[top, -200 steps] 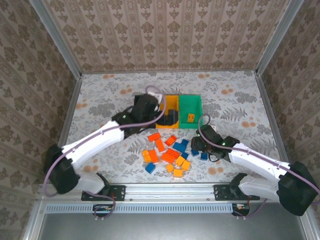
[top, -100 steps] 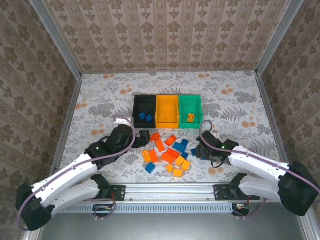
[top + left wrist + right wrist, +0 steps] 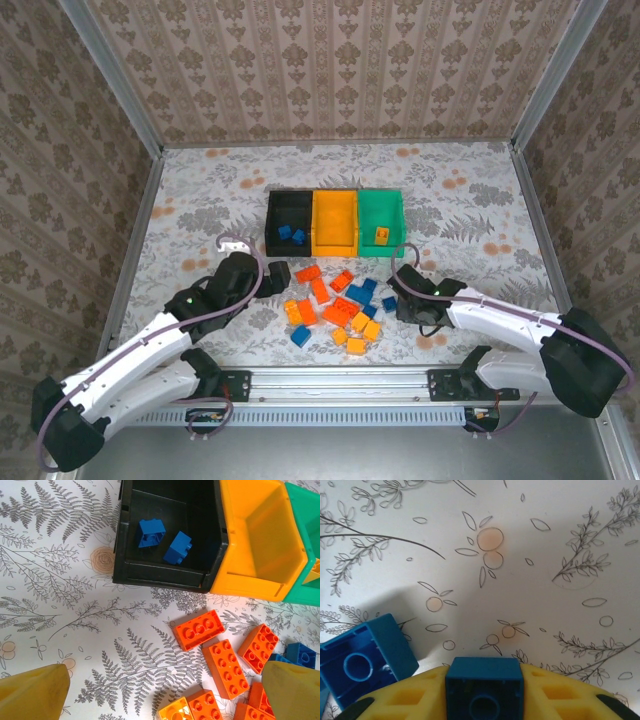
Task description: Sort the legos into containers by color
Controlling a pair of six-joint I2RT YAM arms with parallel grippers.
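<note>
Left jaws were wide open and empty, their yellow fingers (image 3: 31, 696) at the two bottom corners of the wrist view, over the counter (image 3: 200, 190) just in front of the black bin (image 3: 290, 196). That bin held two blue bricks (image 3: 151, 532). The middle yellow-orange bin (image 3: 335, 212) was empty, and the green bin (image 3: 383, 203) held one yellow-orange brick (image 3: 381, 236). So blue goes in black and yellow-orange in green, and my guess is red-orange goes in the middle one. The loose pile (image 3: 335, 305) lay near the bins on the near side, mixed colours, with several bricks touching. The easiest pick for the left arm looked like the blue brick (image 3: 198, 629) at the pile's near-left edge. It stood apart from its neighbours, so the jaws could straddle its short sides without nudging others. Right jaws were closed on a small blue brick (image 3: 484, 687), seated square between the pads at the pile's right edge. I couldn't tell whether it was clear of the counter. A second blue brick (image 3: 365, 660) sat just beside it, tipped up. To do this step well, lift straight up first so that neighbour doesn't drag along. The black bin is at the far left end of the row, so the right arm's route crosses over the pile and toward the left arm. The arm parked in front of that bin is the main obstruction.
</note>
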